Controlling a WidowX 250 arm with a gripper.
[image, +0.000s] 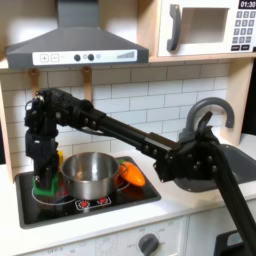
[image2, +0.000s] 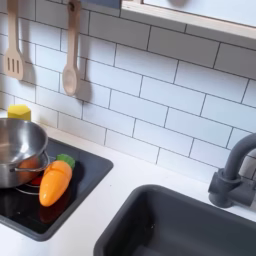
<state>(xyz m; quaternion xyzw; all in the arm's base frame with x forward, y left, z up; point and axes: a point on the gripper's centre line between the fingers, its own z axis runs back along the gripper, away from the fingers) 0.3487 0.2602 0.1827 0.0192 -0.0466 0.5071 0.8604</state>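
Claw (image: 44, 178) sits at 9 o'clock of the shiny round steel pot (image: 90, 172) on the black toy stovetop (image: 140, 190), low at a green piece (image: 47, 192). Jaw state: cannot tell. Orange plastic carrot with green top (image2: 55, 182) lies at the pot's 3 o'clock, touching it. Green piece lifted slightly.

pots: 1 (image: 91, 172) | carrots: 1 (image2: 54, 182) | hanging utensils: 2 (image2: 70, 62)

The arm is reaching across toward the first exterior view's left. The gripper (image: 43, 172) is pointing straight down; its finger opening is unclear.
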